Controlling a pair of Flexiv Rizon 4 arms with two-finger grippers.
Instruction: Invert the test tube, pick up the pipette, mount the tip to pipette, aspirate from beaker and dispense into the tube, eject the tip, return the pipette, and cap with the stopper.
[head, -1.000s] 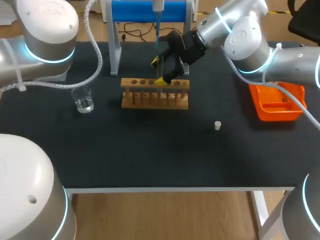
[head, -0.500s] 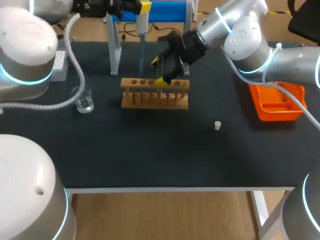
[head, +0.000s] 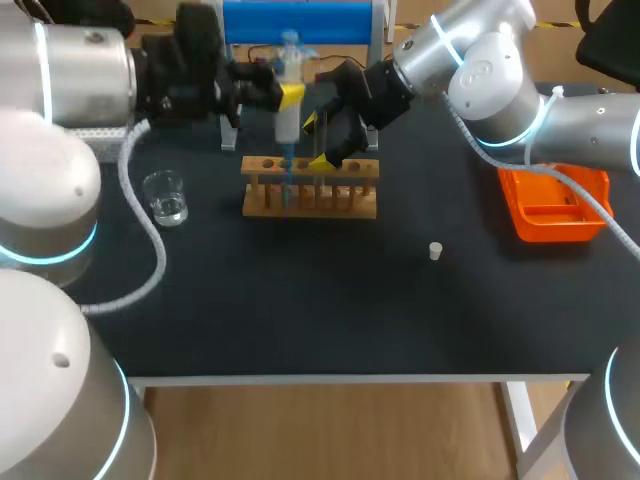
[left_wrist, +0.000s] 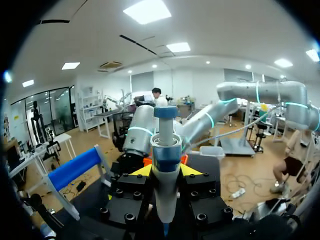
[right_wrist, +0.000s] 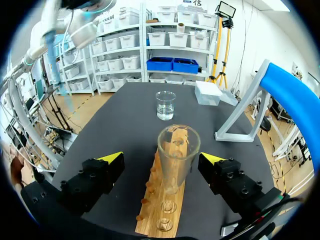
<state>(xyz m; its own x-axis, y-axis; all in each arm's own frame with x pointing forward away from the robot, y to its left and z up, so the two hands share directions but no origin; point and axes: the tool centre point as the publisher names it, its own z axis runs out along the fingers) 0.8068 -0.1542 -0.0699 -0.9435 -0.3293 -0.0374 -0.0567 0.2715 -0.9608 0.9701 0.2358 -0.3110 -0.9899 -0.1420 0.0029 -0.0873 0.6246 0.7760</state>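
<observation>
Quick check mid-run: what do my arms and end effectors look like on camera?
Left arm and right arm: rounded silver-white housings with glowing cyan joint rings and pale cables looping alongside. Left end effector and right end effector: black bolted blocks, two fingers each, bright yellow tips.

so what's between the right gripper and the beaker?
Right wrist view: the test tube, standing in the wooden rack, sits between the right gripper's open fingers; past it, bare mat to the beaker.

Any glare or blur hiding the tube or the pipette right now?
Head view: even light, no glare on the table. Right wrist view: test tube crisp, faint reflections only. Left wrist view: pipette evenly lit, no glare.
</observation>
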